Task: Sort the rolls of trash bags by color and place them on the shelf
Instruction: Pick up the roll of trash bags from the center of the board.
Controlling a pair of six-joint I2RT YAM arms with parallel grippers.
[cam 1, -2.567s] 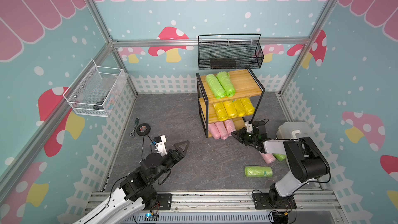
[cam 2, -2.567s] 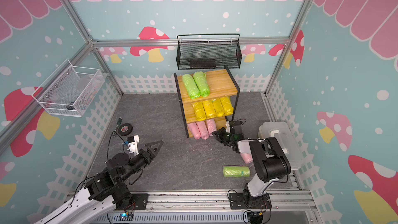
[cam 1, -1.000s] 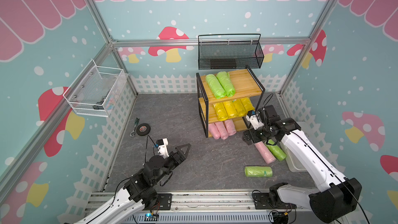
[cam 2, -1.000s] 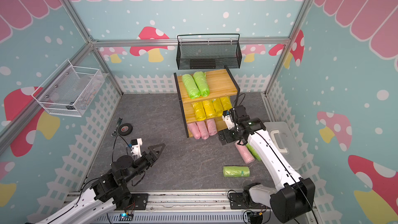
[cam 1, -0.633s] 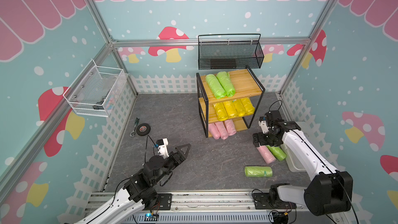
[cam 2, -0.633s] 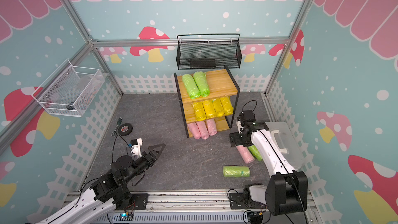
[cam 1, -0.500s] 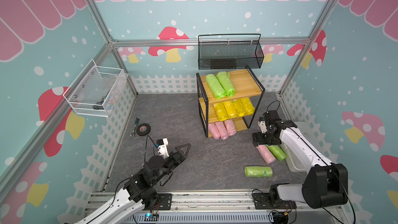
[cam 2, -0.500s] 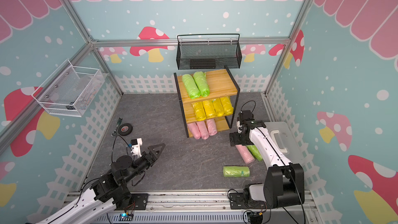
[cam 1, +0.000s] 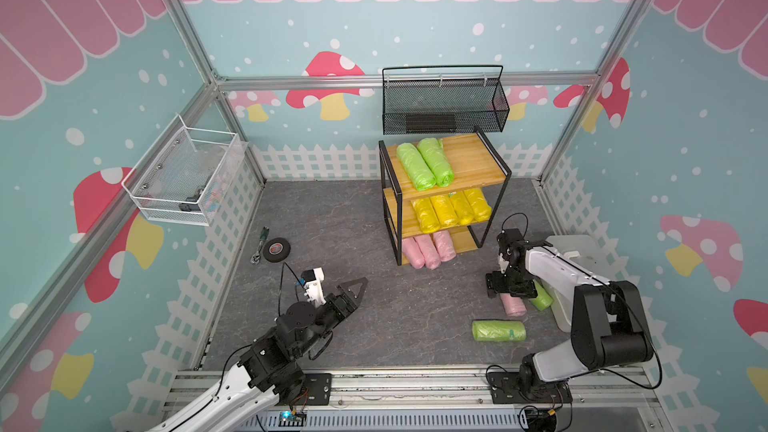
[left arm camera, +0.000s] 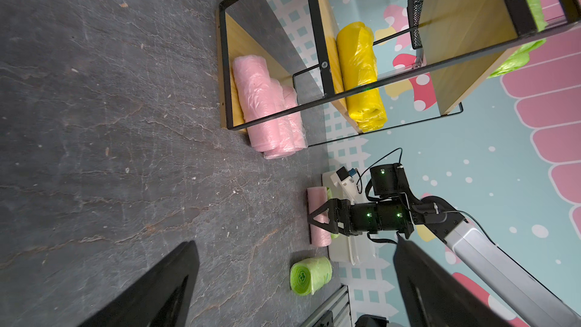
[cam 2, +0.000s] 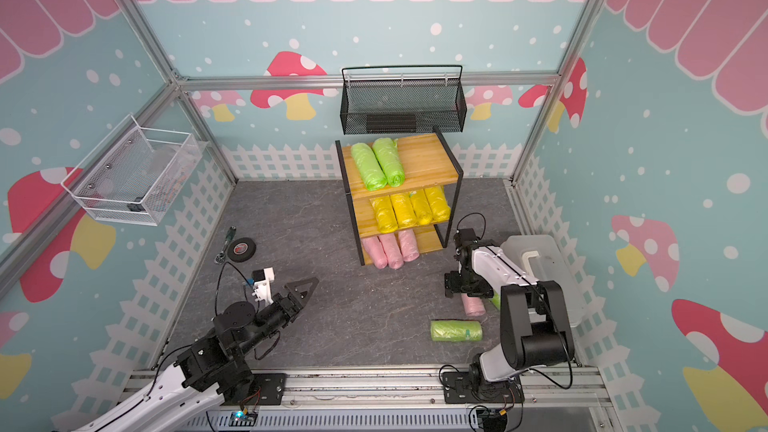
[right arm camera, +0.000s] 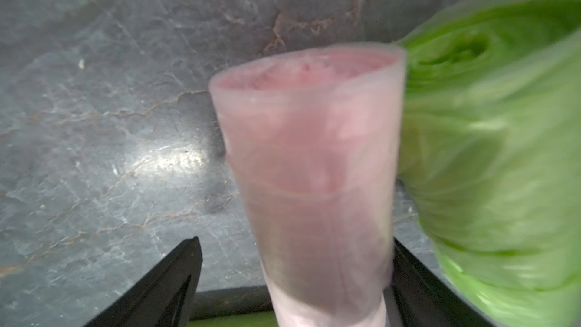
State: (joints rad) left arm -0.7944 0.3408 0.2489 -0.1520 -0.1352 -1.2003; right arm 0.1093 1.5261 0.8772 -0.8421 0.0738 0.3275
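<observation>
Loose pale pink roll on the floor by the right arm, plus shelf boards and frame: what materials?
Pale pink roll: thin plastic film, translucent, slightly glossy; wrapped layers show through.
Shelf boards: light yellowish wood, perhaps bamboo, matte; strip lines visible.
Shelf frame: thin black bars, likely painted metal; screw heads show.

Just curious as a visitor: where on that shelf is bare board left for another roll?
The shelf has a broad bare patch on its top board, between the two green rolls and the board's edge. Bottom board: a narrower strip beside the three pink rolls. The middle board is crowded: four yellow rolls.
</observation>
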